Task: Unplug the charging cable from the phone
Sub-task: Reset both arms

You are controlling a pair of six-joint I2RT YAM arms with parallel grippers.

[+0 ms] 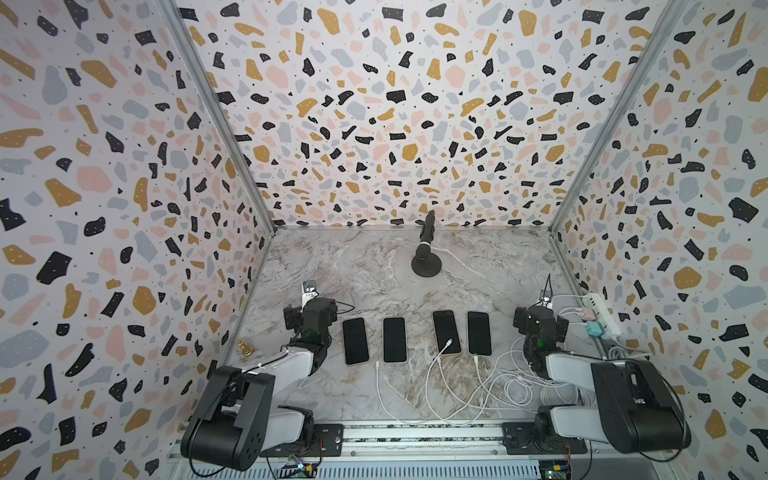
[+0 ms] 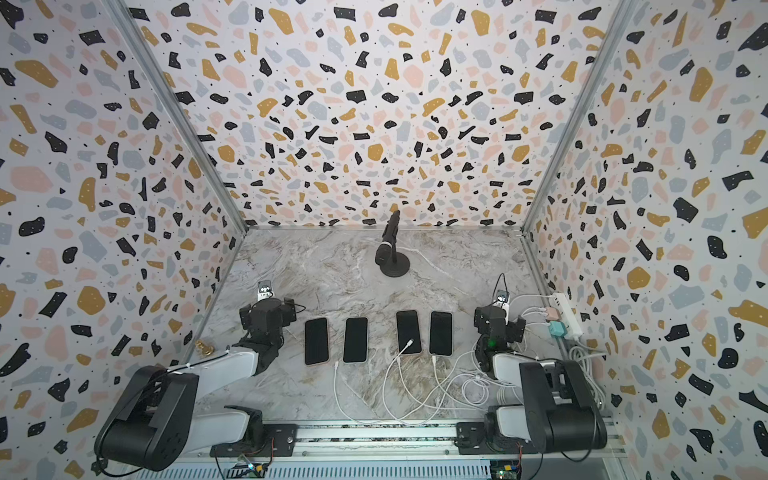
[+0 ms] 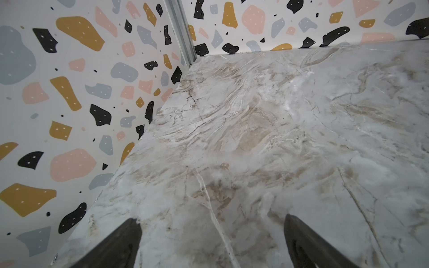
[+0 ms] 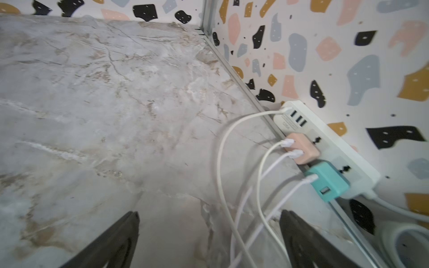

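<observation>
A white power strip [image 1: 604, 309] [image 4: 334, 141] lies along the edge of the marble table [image 1: 374, 270], and 4 dark-screened phones lie flat in a row leading away from it. The 1st phone [image 1: 478, 333] [image 2: 440, 333], closest to the strip, is the one with the charging cable [image 1: 476, 357] [image 2: 434, 358] in it: in both top views the white connector meets the middle of one short edge. On the 2nd phone [image 1: 446, 331], next out from the strip, the tip of a 2nd cable [image 1: 448, 344] rests loose on the glass. A 3rd cable [image 1: 377, 365] ends on bare marble just beside a corner of the 3rd phone [image 1: 394, 340], apart from its edge. The 4th phone [image 1: 355, 340] lies farthest from the strip. The leads loop back toward the strip, where the right wrist view shows them plugged into the strip's own USB port, a pink adapter [image 4: 301, 148] and a teal adapter [image 4: 329, 181]. The right gripper [image 4: 209, 212] hangs just beside the strip, its fingers spread wide and holding nothing, with white leads running along the table beneath the gap. The left gripper [image 3: 212, 219] is at the end of the row away from the strip, beyond the 4th phone, its fingers likewise wide apart and empty over bare marble.
</observation>
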